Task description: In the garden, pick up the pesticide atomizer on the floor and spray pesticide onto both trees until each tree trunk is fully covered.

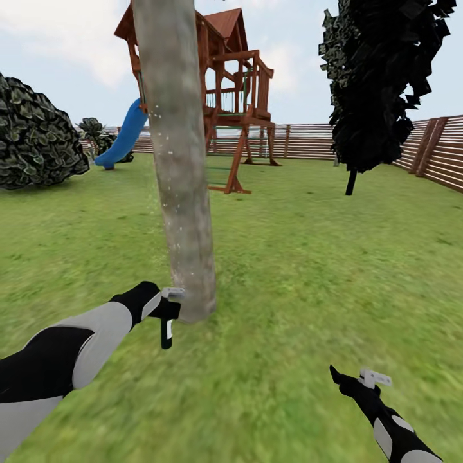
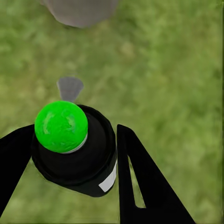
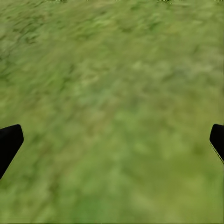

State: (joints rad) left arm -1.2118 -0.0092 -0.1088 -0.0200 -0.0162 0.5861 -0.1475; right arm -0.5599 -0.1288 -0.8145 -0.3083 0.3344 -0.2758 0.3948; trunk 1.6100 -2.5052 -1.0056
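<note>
The left gripper point(image 2: 77, 163) is clenched around the small black pesticide atomizer with a green ball top point(image 2: 61, 126), just beside the foot of the mottled grey-brown tree trunk point(image 1: 180, 167). White specks dot the bark, so spraying tree 1 seems underway. Next: sweep the nozzle higher up the trunk. The right gripper point(image 3: 112, 140) hangs released over grass, well apart from the trunk.

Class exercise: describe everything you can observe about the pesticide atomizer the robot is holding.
The pesticide atomizer is a small, slim black cylinder with a bright green ball-shaped top and a small white label on its side. It sits between the two black fingers of the left gripper, which is shut on it. In the head view it is held low over the grass, right beside the base of the tree trunk, whose mottled grey bark shows pale specks.
</note>
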